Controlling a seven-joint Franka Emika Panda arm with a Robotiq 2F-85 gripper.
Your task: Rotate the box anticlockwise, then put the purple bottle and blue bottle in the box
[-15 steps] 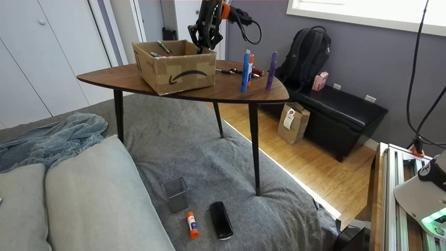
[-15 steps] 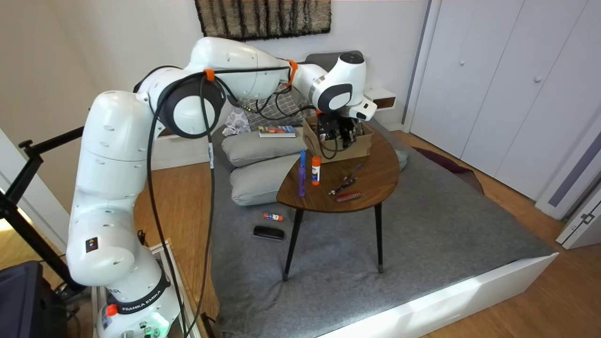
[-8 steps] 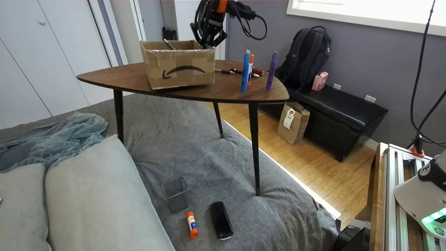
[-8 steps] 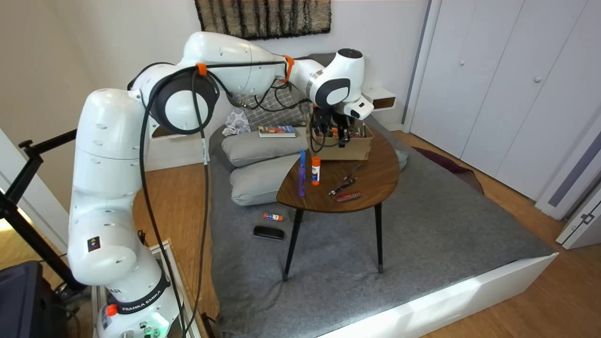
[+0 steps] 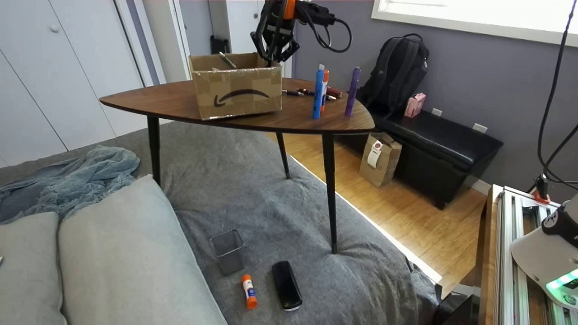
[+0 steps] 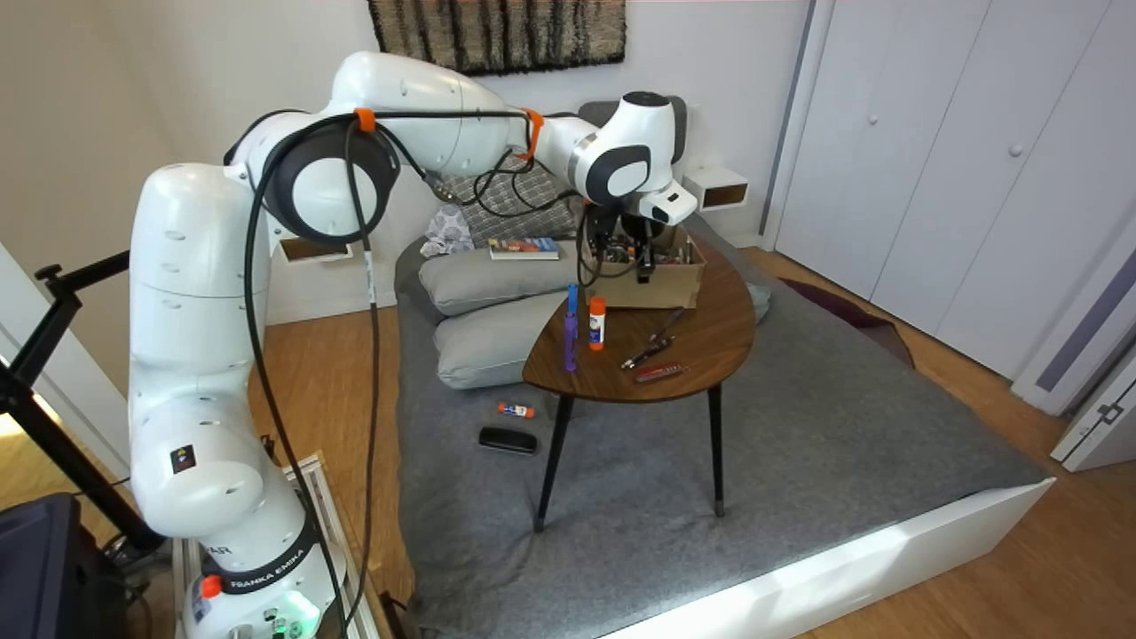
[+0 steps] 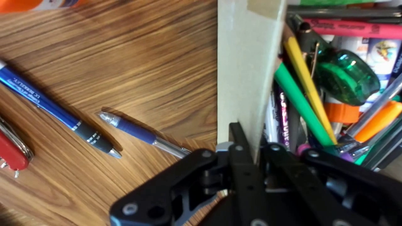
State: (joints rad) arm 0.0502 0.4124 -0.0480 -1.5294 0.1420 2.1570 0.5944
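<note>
Toward five o'clock in the wrist view, my gripper [image 7: 252, 139] pinches the box [image 7: 243, 72] by one side; I judge rotation in hand; next: complete turn, release

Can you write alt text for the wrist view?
A black pincer clamps one wall of an open cardboard box crammed with writing tools. On the wooden table beside it lie two pens and, cut off by the frame, a red pocketknife.

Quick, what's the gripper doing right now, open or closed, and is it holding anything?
Gripper: closed, holding one wall of the cardboard box, pinched between its fingers.
</note>
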